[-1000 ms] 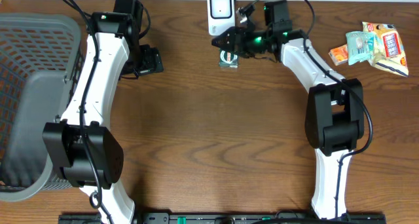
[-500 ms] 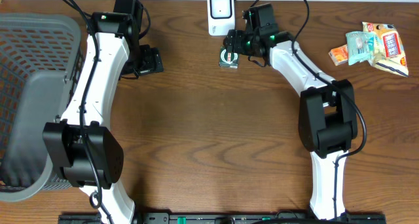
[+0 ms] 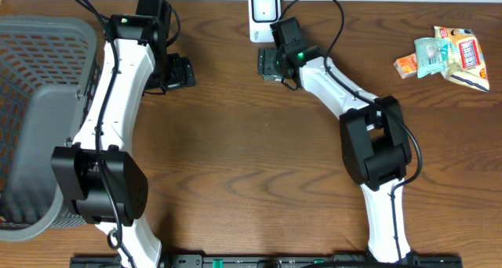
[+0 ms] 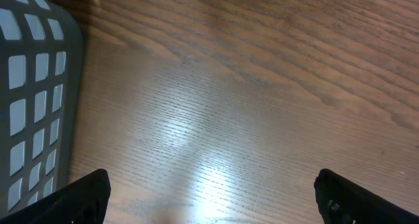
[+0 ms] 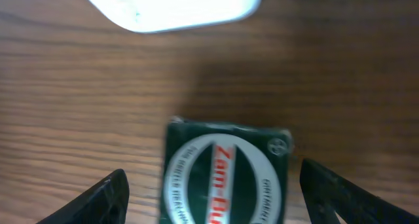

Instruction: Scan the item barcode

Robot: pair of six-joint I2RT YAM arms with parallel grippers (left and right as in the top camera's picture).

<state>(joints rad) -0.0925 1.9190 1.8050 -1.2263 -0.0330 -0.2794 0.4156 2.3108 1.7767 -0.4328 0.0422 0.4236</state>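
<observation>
Right gripper (image 5: 219,194), jaws apart, straddles green box (image 5: 226,175); left gripper (image 4: 209,191) gapes beside basket (image 4: 33,99)

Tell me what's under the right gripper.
A green box with red lettering lies flat on the table, between the fingers of the open right gripper, touching neither. The white scanner sits just beyond it. The box's near end runs out of frame, and no barcode shows.

We hold our left arm raised and bent forward, the left tool (image 3: 179,72) aimed downward with its fingers (image 4: 85,194) spread wide; our right arm leans forward and across to our left, the right tool (image 3: 271,63) aimed downward too, jaws parted.
</observation>
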